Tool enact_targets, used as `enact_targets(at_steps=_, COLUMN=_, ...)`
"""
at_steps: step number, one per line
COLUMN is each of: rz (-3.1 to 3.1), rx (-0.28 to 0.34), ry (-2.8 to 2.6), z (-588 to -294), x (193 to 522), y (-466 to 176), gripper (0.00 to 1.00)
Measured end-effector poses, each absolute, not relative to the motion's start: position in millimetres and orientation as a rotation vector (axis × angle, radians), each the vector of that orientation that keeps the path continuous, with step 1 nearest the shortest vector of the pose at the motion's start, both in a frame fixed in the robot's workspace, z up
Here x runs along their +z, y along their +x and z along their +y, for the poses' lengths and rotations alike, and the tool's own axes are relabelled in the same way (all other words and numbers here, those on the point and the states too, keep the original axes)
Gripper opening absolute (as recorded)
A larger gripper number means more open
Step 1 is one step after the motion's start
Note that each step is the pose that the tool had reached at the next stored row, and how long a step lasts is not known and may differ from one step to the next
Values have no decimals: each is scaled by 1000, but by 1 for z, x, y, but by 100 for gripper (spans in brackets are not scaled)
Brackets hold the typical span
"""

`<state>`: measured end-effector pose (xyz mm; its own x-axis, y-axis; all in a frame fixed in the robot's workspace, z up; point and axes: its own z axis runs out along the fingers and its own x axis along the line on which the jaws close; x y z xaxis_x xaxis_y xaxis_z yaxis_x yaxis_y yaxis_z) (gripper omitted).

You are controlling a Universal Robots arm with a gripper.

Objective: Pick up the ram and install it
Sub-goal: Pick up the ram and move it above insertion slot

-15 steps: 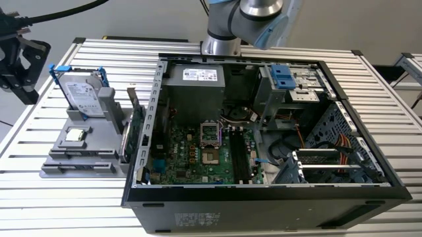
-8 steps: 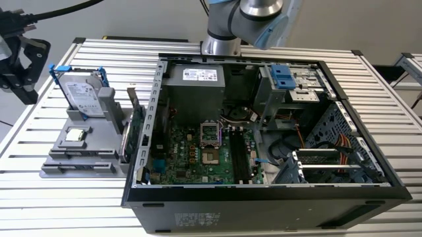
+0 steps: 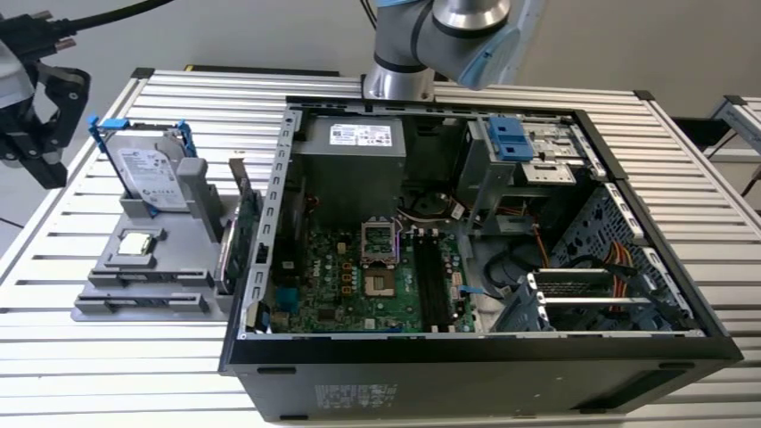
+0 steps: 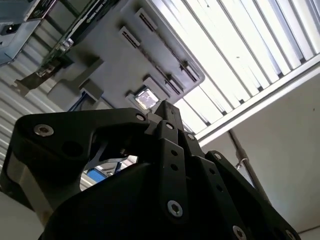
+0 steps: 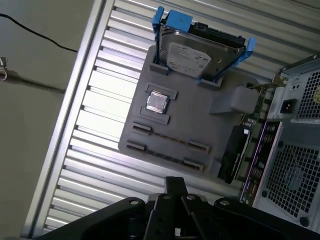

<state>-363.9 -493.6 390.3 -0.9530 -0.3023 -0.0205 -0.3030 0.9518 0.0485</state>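
My black gripper (image 3: 45,169) hangs by the table's edge on the exterior view's left, well away from the open computer case (image 3: 476,352). In both wrist views its fingers (image 4: 167,111) meet at the tip, shut with nothing visible between them (image 5: 175,184). Below it lies a grey parts holder (image 5: 200,107) with two long slots (image 5: 167,139). A thin dark strip runs along each slot; I cannot tell whether either is the ram. The motherboard's long black slots (image 3: 430,290) lie inside the case, right of the processor socket.
On the holder (image 3: 107,308) stand a silver hard drive in a blue-tabbed frame (image 3: 152,174), a small square chip (image 3: 139,241) and a large green card (image 3: 241,236) beside the case wall. The arm's base (image 3: 398,76) stands behind the case. Ribbed metal tabletop (image 3: 107,374) surrounds everything.
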Motion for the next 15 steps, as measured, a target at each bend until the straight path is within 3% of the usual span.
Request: enact_targets(at_steps=15, rz=3047, rx=81, ry=-724, z=-493, x=390, y=-364, gripper=0)
